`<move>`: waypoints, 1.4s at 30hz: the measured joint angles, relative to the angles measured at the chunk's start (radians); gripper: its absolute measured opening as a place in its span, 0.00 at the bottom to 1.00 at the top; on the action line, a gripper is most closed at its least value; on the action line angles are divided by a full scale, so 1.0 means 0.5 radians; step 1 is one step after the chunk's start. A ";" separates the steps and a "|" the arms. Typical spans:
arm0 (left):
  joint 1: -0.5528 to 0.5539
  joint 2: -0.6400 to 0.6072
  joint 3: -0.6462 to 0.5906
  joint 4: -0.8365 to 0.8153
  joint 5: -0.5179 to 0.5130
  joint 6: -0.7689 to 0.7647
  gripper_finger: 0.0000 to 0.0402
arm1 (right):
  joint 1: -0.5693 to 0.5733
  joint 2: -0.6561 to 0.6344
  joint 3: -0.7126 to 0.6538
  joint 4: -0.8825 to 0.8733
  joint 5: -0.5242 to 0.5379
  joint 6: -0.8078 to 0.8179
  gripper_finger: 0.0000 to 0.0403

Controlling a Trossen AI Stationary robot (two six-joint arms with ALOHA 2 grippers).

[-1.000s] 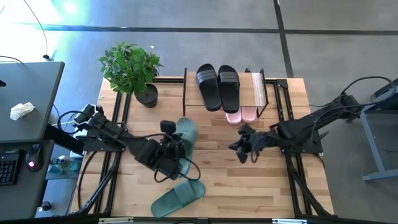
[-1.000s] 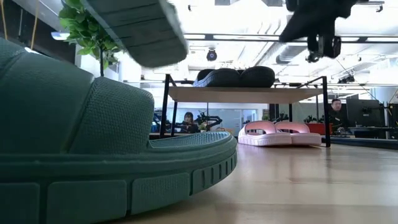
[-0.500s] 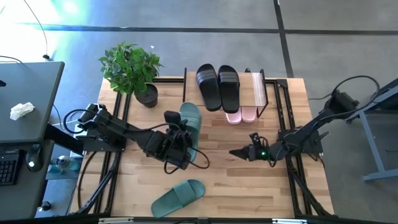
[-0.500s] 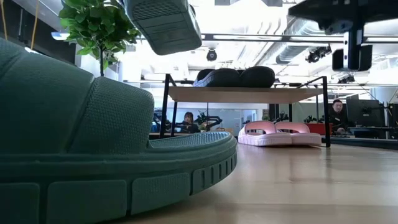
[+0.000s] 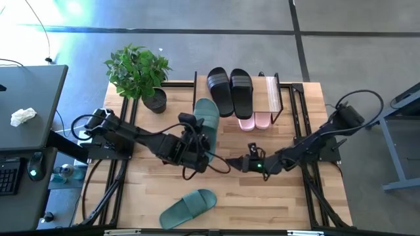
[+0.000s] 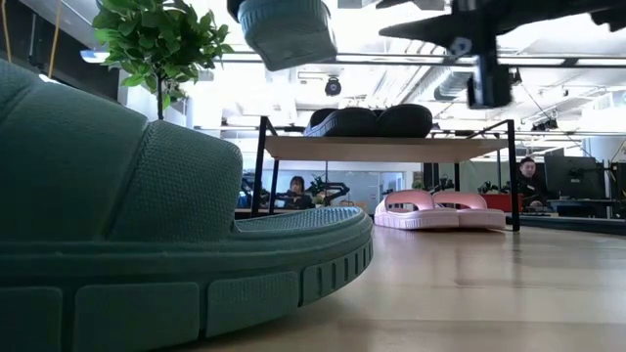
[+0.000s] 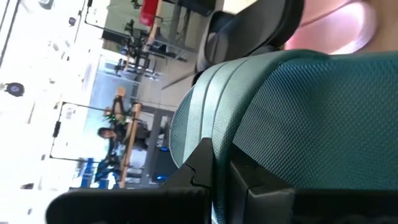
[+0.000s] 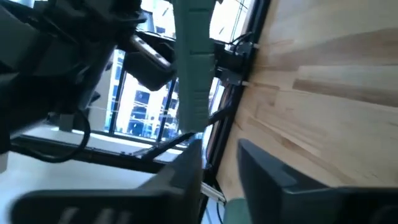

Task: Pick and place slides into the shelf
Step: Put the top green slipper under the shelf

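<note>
Moving up the middle of the picture, the left tool (image 5: pixel 197 134), pinching a green slide (image 5: pixel 207 118), has carried it close beside the shelf (image 5: pixel 270 92), while the right tool (image 5: pixel 244 164) now spreads.

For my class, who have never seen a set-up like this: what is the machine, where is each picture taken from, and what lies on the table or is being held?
Two dark robot arms work at a wooden table. One camera looks straight down, one sits at table height, and one rides on each wrist. The left gripper is shut on a green slide, held in the air near the shelf. Two black slides lie on the shelf top, two pink slides beneath it. Another green slide lies at the table's front edge. The right gripper holds nothing. A potted plant stands in one corner.
</note>
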 joint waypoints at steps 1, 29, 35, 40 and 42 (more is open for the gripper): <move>0.010 0.000 0.000 0.004 -0.010 0.007 0.00 | -0.020 0.009 0.023 0.001 -0.019 -0.013 0.26; 0.212 0.000 -0.002 0.055 0.050 0.054 0.00 | -0.223 0.424 0.436 0.038 0.232 -0.102 0.59; 0.245 0.000 -0.002 0.064 0.092 0.054 0.00 | -0.200 0.526 0.509 0.043 0.355 -0.103 0.54; 0.241 0.000 -0.002 0.065 0.115 0.064 0.00 | -0.206 0.590 0.565 0.073 0.394 -0.120 0.45; 0.241 0.000 -0.002 0.067 0.140 0.063 0.00 | -0.206 0.596 0.574 0.089 0.429 -0.150 0.40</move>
